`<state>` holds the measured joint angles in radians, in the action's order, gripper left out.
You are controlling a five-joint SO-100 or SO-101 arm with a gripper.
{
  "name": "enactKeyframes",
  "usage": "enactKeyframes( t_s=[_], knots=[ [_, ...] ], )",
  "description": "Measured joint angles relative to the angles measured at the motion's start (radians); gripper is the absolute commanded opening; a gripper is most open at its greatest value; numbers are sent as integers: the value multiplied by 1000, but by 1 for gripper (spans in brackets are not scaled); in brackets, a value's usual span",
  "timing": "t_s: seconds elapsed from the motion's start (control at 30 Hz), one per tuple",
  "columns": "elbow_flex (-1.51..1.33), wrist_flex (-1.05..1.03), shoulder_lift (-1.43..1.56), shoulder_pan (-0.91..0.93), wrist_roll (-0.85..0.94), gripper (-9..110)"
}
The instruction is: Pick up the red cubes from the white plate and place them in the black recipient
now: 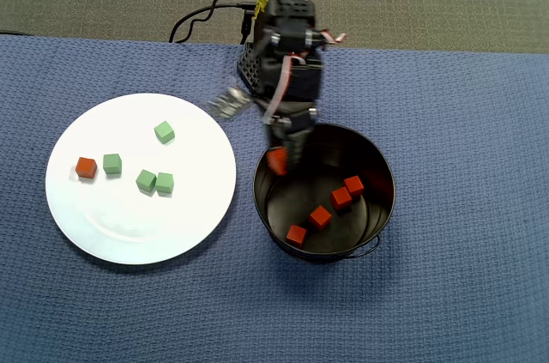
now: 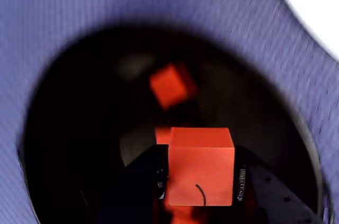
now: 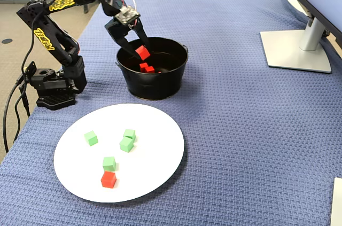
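Observation:
My gripper (image 1: 279, 160) is shut on a red cube (image 2: 201, 166) and holds it over the left inner rim of the black bucket (image 1: 382, 208); it shows in the fixed view (image 3: 141, 53) too. Several red cubes (image 1: 341, 197) lie on the bucket's bottom; one shows blurred in the wrist view (image 2: 168, 86). One red cube (image 1: 86, 167) sits on the white plate (image 1: 189, 226), at its left in the overhead view, near the front edge in the fixed view (image 3: 108, 179).
Several light green cubes (image 1: 154, 181) lie on the plate. The arm's base (image 3: 51, 90) stands at the table's edge, with cables behind. A monitor stand (image 3: 296, 49) is at the far right in the fixed view. Blue cloth covers the table.

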<state>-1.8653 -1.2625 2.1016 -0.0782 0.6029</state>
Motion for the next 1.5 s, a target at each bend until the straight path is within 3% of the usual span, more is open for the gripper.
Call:
enactKeyframes(
  t_s=[0.07,0.23,0.43,0.63,0.77,0.93,1.2,1.5],
  knots=[
    [-14,-29,0,-55,-2,36],
    [37,-67,6,-5,-17,35],
    [193,-74,-67,324,-34,32],
    [199,106,-229,647,192,28],
    [236,218,-383,787,253,26],
    [410,193,-624,919,230,26],
    [715,49,-968,994,202,26],
    [905,-44,-1155,1019,255,25]
  ],
)
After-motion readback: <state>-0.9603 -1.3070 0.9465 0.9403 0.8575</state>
